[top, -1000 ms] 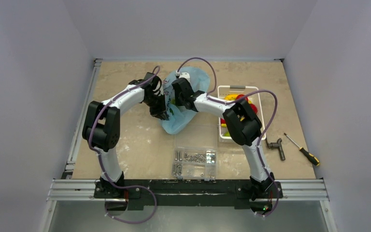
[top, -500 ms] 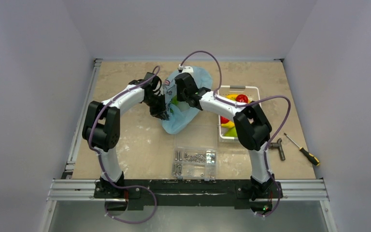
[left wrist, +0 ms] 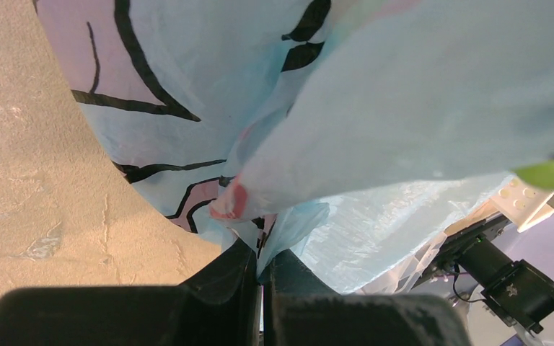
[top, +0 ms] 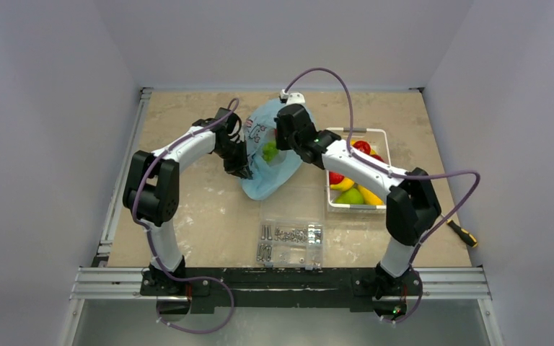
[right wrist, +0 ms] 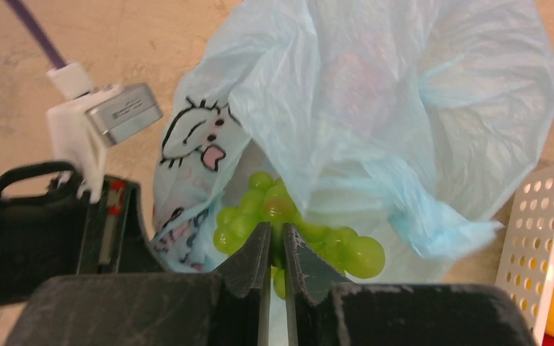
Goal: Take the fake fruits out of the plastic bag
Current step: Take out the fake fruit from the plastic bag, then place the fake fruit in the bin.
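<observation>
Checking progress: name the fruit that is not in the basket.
The green grape bunch: the right gripper pinches it at the bag's mouth, while the red, yellow and green fruits lie in the basket.

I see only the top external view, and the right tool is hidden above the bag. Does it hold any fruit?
Observer: Yes. In the right wrist view, the right tool is shut on the green grape bunch.
Operator: Is the bunch outside the bag?
Observer: Not fully. It lies in the mouth of the plastic bag, with film draped over its far side.
Operator: And the left tool?
Observer: In the left wrist view, the left tool is shut on a fold of the bag's film.
</observation>
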Controlling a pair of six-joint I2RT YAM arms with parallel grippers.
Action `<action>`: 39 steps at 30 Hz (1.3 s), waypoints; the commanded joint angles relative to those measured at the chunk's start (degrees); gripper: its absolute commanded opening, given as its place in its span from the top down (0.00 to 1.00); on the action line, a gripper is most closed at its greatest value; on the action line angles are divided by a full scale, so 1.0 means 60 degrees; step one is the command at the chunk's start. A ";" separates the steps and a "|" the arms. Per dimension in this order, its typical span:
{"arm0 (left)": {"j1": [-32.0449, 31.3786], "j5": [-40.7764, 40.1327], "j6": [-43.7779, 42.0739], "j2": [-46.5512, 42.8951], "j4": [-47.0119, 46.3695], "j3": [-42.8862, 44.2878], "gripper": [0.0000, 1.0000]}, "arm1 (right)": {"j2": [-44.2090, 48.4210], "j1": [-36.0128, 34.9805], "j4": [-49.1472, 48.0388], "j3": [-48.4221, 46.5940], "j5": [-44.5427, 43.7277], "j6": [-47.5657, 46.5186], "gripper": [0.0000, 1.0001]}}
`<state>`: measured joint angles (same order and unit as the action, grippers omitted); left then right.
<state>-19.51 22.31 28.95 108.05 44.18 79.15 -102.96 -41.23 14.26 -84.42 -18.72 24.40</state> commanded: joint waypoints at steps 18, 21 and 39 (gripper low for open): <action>0.0028 -0.2159 -0.0993 -0.1046 0.0208 0.0377 1.00 | 0.4677 0.0055 0.1743 0.1470 -0.3048 -0.0756 1.00; 0.0023 -0.2597 -0.1273 -0.1115 0.0290 0.0385 1.00 | 0.4877 0.0338 0.2486 0.1691 -0.4427 -0.0768 1.00; 0.0088 -0.3670 -0.1661 -0.1104 0.0468 0.0586 1.00 | 0.5102 0.1098 0.4400 0.3098 -0.5355 -0.0484 1.00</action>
<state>-19.49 4.73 21.30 104.01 47.00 80.82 -73.21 -34.50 41.80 -66.74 -50.13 21.91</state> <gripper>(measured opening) 0.006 0.055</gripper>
